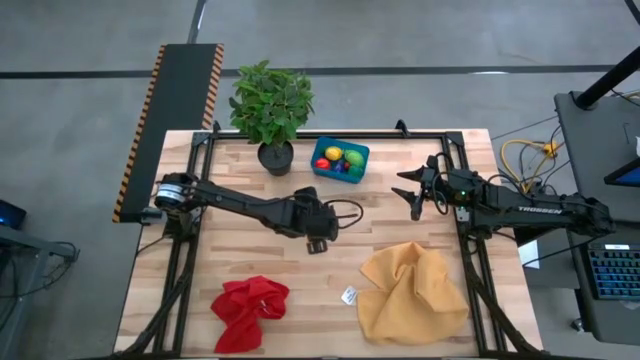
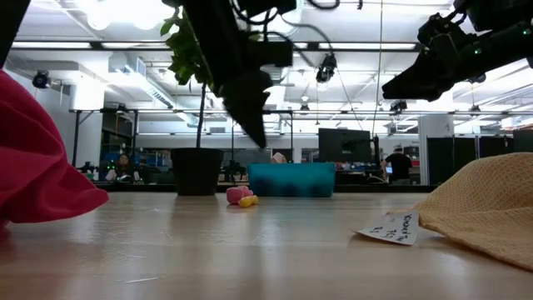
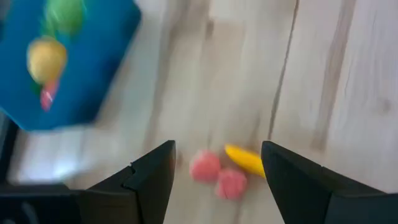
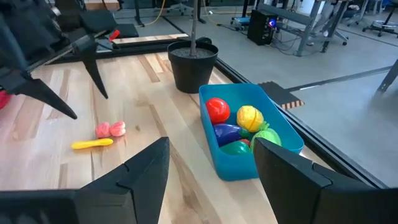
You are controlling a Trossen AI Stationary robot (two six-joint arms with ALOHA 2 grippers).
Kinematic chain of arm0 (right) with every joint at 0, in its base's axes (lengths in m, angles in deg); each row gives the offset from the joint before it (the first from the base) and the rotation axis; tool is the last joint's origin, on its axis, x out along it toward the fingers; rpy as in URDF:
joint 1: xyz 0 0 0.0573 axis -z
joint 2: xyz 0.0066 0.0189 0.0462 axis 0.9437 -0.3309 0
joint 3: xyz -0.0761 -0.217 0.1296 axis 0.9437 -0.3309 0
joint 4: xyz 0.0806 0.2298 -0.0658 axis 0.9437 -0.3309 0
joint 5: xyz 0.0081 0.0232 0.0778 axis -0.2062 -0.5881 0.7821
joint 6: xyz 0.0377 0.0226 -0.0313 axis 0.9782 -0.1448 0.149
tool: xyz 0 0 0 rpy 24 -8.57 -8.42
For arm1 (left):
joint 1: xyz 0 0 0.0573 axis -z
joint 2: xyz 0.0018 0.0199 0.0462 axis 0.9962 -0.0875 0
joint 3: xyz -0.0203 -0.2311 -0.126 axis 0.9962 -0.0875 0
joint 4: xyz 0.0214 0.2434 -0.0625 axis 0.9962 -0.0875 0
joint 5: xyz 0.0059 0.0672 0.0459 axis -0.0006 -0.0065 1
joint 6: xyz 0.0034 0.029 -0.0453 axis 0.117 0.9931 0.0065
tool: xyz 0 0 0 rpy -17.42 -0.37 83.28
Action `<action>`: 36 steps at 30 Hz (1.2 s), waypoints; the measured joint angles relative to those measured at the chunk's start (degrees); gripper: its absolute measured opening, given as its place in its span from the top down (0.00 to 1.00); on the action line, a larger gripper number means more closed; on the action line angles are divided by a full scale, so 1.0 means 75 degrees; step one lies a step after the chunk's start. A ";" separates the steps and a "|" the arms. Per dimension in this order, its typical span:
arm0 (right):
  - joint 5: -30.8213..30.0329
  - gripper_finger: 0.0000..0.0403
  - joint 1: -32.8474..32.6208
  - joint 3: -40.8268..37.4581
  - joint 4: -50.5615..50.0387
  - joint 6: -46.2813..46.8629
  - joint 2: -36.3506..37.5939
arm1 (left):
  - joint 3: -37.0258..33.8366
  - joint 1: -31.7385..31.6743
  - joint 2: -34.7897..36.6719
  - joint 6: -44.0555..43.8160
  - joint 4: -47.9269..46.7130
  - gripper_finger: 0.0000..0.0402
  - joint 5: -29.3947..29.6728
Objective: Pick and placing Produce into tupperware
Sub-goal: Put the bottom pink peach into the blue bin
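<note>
The teal tupperware point(image 1: 340, 158) stands on the table's far side and holds red, yellow, green and purple produce point(image 4: 239, 127). A pink toy point(image 3: 217, 174) and a yellow toy point(image 3: 245, 160) lie on the wood near the tub; in the low view they show as the pink and yellow toys point(image 2: 240, 197). My left gripper point(image 3: 217, 149) hangs open above them, clear of the table point(image 2: 256, 137). My right gripper point(image 1: 408, 190) is open in the air to the right of the tub point(image 4: 211, 146).
A potted plant point(image 1: 272, 110) stands left of the tub. A red cloth point(image 1: 250, 310) and a mustard-yellow cloth point(image 1: 412, 292) lie at the near edge, a white tag point(image 1: 349, 295) between them. Bare wood shows around the two loose toys.
</note>
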State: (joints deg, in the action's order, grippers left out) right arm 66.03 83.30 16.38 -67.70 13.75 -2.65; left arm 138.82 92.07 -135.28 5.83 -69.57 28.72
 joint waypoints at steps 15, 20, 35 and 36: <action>0.0000 0.44 0.0000 -0.0047 0.0006 -0.0003 0.0000 | -0.0654 -0.0294 -0.0003 -0.3305 -0.0397 0.44 -0.0755; 0.0000 0.44 0.0000 -0.0047 0.0006 -0.0003 0.0000 | -0.0918 -0.0353 -0.0003 -0.3839 -0.0149 0.44 -0.0774; 0.0000 0.44 0.0000 -0.0128 0.0015 -0.0093 0.0003 | -0.1058 -0.0360 -0.0071 -0.4621 0.0021 0.44 -0.0751; 0.0000 0.44 0.0000 -0.0128 0.0017 -0.0091 0.0003 | -0.1085 -0.0358 -0.0097 -0.4622 0.0032 0.44 -0.0761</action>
State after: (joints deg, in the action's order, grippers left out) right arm 66.03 83.30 15.42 -67.57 13.07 -2.63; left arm 130.69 89.38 -136.01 -28.83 -69.33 23.02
